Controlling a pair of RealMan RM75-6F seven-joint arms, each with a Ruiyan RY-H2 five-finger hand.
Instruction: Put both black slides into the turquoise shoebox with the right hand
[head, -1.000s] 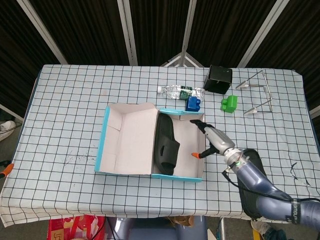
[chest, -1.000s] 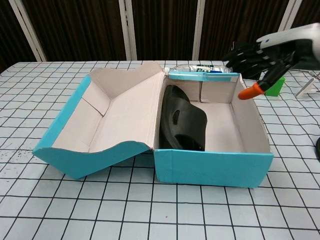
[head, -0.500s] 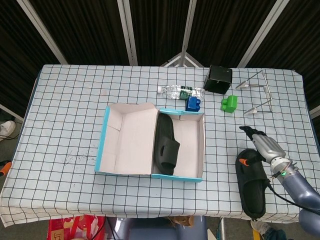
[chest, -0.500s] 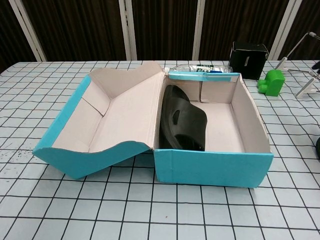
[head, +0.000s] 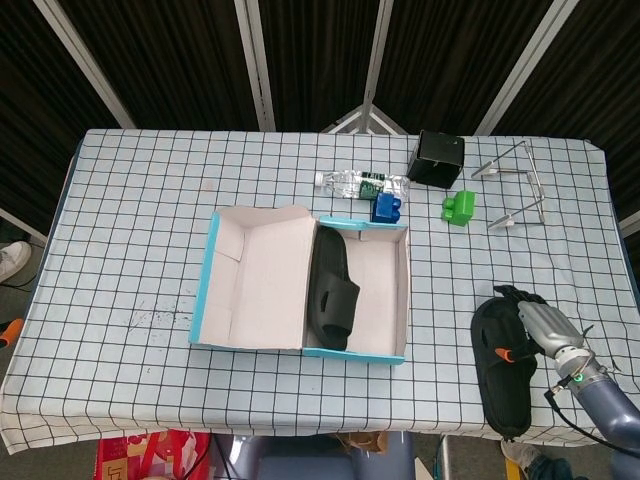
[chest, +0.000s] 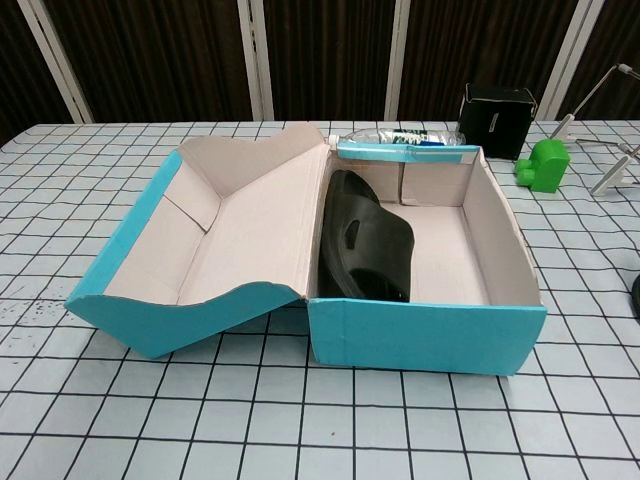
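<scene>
One slide (head: 331, 292) already lies inside the shoebox (head: 207, 276), against its left wall, well to the left of the right hand (head: 535, 322). The second slide (head: 503, 368) lies on the worktop (head: 140, 220) directly under that hand, whose fingers reach over the slide's upper end; whether they have closed on it I cannot tell. So half the job looks done: this slide has yet to be lifted and carried left into the box. Only the left hand's orange fingertip is visible, at the left edge.
</scene>
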